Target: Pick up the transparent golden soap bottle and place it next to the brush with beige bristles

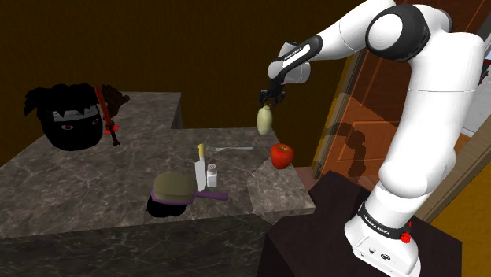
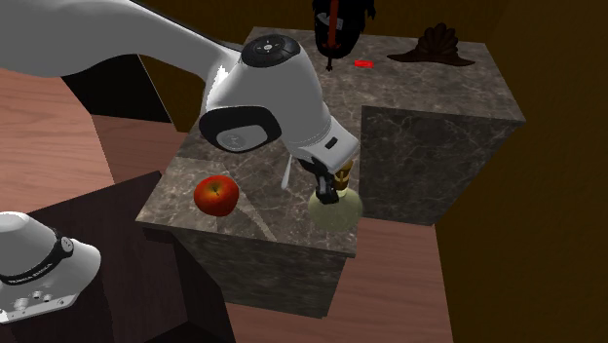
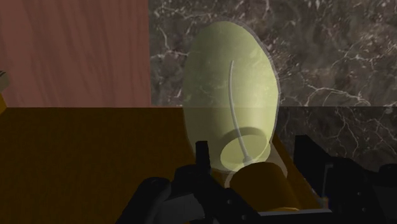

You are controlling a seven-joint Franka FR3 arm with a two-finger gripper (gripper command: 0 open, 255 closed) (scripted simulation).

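Hanging from the all-black two-finger gripper [image 1: 271, 97] is the egg-shaped, see-through pale yellow-green soap bottle [image 1: 265, 120], up in the air and clear of the dark marble counter [image 1: 94, 189]. Honestly it looks more greenish-cream than gold. The body is translucent enough that the wrist view shows a thin dip tube running down inside the bottle [image 3: 232, 89]. The golden-brown neck end is on top, and that's the bit the black fingers [image 3: 202, 158] are clamped on, one on each side. So it dangles neck up, fat end down.

In the shoulder view it floats just up and left of the shiny red apple [image 1: 282, 155]. In the second exterior view the bottle [image 2: 334, 208] looks to be about over the counter's edge, with the apple [image 2: 216, 195] off to that view's left. The flat brush with beige bristles and a purple handle [image 1: 175, 187] lies well apart from the bottle, toward the shoulder view's lower left, beside a yellow-handled knife [image 1: 200, 164] and a small white shaker [image 1: 212, 175].

The white Franka arm [image 1: 409, 118] rises from its dark box stand [image 1: 315, 236] at the lower right, folds over at the top and sends the forearm out left, with the wrist bent so the gripper [image 2: 328, 185] points pretty much downward.
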